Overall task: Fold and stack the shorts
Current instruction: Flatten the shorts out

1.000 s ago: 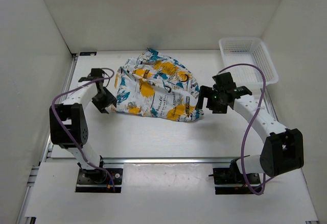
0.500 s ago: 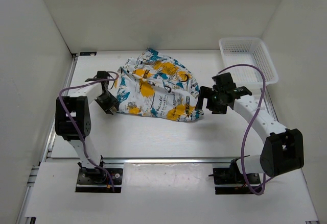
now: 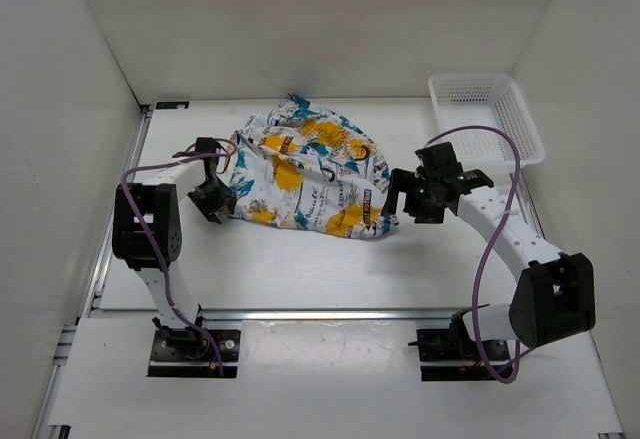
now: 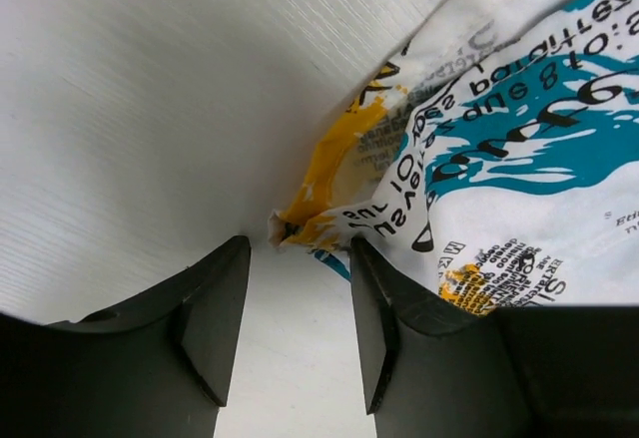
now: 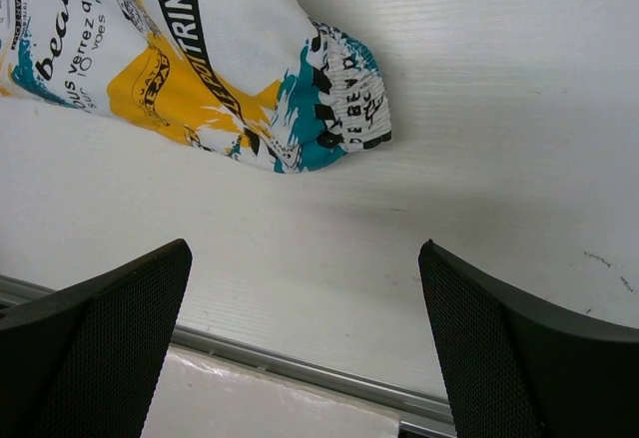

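The shorts (image 3: 305, 169), white with yellow, teal and black print, lie crumpled in the middle of the table. My left gripper (image 3: 212, 202) is low at their left edge. In the left wrist view it (image 4: 298, 256) stands partly open, and a bunched yellow corner of the shorts (image 4: 329, 194) lies right at its fingertips, ungripped, with bare table between the fingers (image 4: 215, 308). My right gripper (image 3: 405, 199) hovers by the right end of the shorts. Its jaws (image 5: 305, 258) are wide open and empty, and the banded end of the shorts (image 5: 344, 99) lies just ahead of them.
A white mesh basket (image 3: 485, 114) stands at the back right corner. White walls enclose the table on three sides. A metal rail (image 3: 330, 314) runs along the near edge, and also shows in the right wrist view (image 5: 300, 373).
My left gripper has slid right up to the left edge of the shorts, its jaws narrowing. The right arm and the shorts have not moved.
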